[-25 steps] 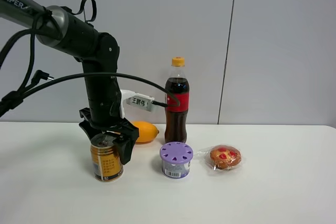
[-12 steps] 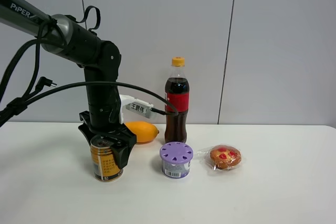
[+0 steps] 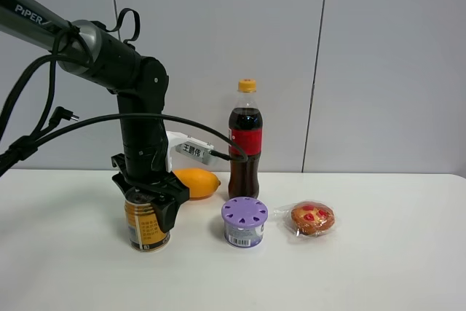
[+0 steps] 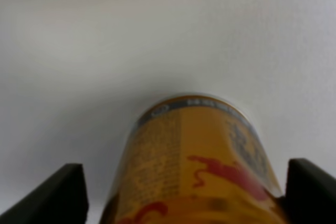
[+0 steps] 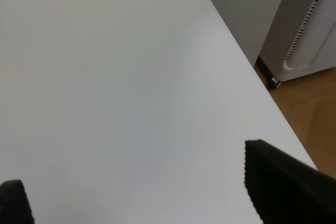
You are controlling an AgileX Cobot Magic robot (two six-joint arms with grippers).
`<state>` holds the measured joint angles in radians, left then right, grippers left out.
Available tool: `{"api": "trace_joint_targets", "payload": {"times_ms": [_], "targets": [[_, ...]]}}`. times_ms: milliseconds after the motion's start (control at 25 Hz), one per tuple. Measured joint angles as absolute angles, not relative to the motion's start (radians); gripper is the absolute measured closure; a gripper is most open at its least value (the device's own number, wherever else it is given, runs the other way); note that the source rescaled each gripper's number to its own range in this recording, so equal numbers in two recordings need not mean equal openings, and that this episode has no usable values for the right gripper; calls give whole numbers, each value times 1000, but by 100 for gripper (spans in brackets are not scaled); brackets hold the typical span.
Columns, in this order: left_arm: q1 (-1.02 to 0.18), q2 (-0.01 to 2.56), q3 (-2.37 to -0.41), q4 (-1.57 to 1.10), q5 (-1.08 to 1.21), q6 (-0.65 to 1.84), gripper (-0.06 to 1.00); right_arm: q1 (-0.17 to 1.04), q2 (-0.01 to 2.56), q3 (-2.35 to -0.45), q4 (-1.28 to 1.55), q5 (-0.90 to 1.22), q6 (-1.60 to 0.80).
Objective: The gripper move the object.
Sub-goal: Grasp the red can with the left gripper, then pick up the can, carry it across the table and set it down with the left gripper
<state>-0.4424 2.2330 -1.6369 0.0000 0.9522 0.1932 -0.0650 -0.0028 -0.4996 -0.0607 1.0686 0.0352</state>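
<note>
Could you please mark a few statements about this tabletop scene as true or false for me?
1. The can stands upright on the table. True.
2. The left gripper hovers beside the can. False: its fingers straddle the can's top.
3. The purple-lidded tub stands in front of the cola bottle. True.
4. The right gripper holds something. False: it is open, with only table between its fingers.
5. The tub's lid is off. False: it is on.
</note>
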Motion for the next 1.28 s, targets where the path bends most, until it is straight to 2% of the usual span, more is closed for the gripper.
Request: {"api": "trace_joint_targets", "payload": {"times_ms": [120,200,720,1040,1280], "targets": [[-443,2233,-1637,5,952,194,91,-65,-3,-500,-61,1069,35],[-443,2233,-1637,7,952,196,94,-65,-3,-500,-61,1069,35],[-443,2233,-1637,14,980,196,94,-65,-3,-500,-61,1069,35],[-443,2187,-1638,21,1054,197,94,-65,-3,-500,-61,1069,35],[-443,2127,-1721,21,1182,197,94,-65,-3,-500,-61,1069,35]]}}
